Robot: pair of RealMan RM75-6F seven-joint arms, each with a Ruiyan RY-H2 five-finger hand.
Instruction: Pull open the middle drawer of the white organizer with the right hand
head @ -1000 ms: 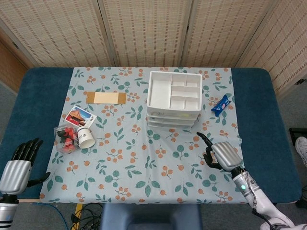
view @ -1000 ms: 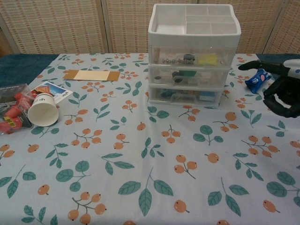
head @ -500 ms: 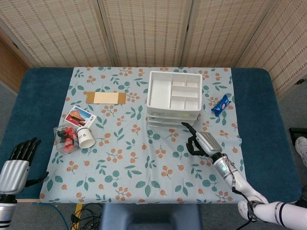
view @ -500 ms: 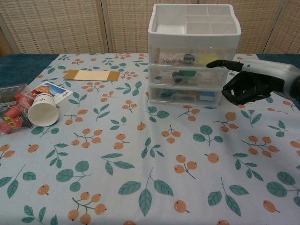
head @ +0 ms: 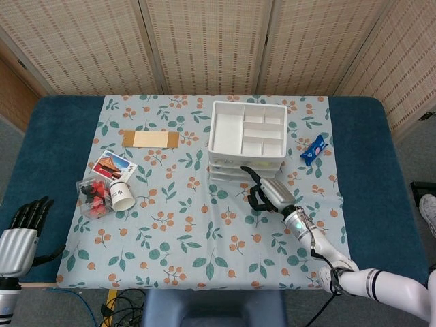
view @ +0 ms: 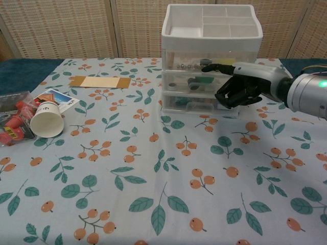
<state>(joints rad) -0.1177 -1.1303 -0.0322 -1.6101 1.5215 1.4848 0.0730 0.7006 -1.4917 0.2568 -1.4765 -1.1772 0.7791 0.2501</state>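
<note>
Head view: the organizer (head: 248, 139) stands on the floral cloth (head: 184, 225) toward the far right of the table, its divided top tray facing up and its drawer fronts turned to the robot; from above the drawers show only as thin stacked edges, so the middle one cannot be picked out here. The right hand (head: 267, 193) sits just before those fronts, one finger stretched toward them and the rest curled in, holding nothing; whether it touches the plastic cannot be told from this angle. The left hand (head: 20, 235) rests at the near left table edge, fingers straight and apart, empty, well away from the work.

Chest view: the middle drawer (view: 204, 83) lies between the top and bottom ones, shut flush, clear-fronted with small items inside. It looks like thin, stiff, smooth plastic, light, likely to slide easily; the whole organizer may skid forward on the cloth if the pull is sharp. The best hold seems to be the lip or recess at the centre of the drawer's front, hooked by fingertips. The right hand (view: 244, 88) hovers at that drawer's right half, pointing finger level with its upper edge and seemingly at the front; the others are folded; nothing is gripped.
</note>
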